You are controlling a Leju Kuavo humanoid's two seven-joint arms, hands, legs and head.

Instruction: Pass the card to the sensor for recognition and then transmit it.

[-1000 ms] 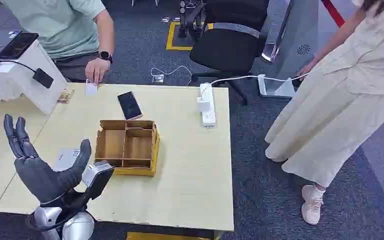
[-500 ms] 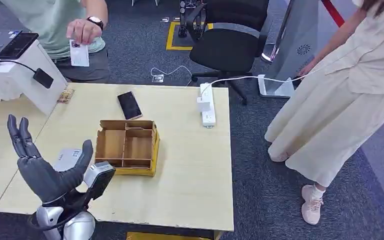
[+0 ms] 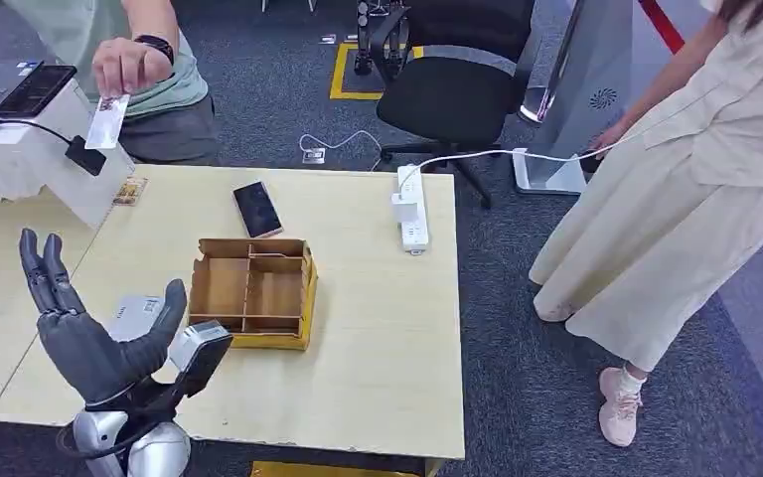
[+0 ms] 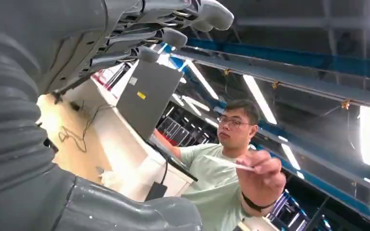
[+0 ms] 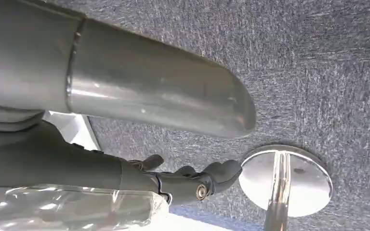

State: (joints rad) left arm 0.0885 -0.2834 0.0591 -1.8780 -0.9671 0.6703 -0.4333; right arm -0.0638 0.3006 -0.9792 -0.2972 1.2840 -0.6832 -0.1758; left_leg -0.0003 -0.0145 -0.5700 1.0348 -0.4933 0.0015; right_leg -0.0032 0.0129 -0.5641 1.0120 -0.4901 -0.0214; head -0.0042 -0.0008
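- From the head view we see our left hand (image 3: 84, 333) raised above the near left corner of the bench (image 3: 378, 328), palm up, fingers spread and the thumb standing apart, holding nothing. The card (image 3: 106, 121) is well apart from it, at the far left beyond the bench edge, pinched at its upper end by a seated person's hand (image 3: 124, 65) and hanging tilted over the white stand (image 3: 55, 149) that carries a laptop (image 3: 5, 91). A small black sensor (image 3: 85, 155) on a cable sits on the stand's slope just below the card. To the right of our hand and the card lie a compartmented wooden tray (image 3: 254, 292) and a dark phone (image 3: 256, 208); a white power strip (image 3: 412, 207) lies at the bench's far right side. A second person in a cream dress (image 3: 676, 199) stands on the carpet to the right.
- From the left wrist view the left hand (image 4: 139, 33) shows its fingers stretched out and apart. Past them the person holds the card (image 4: 229, 162) edge-on between fingertips, near the laptop (image 4: 147, 96).
- From the right wrist view the right hand (image 5: 188, 180) hangs over grey carpet (image 5: 318, 72) beside a round chrome base (image 5: 289, 180), fingers held open with nothing in them.
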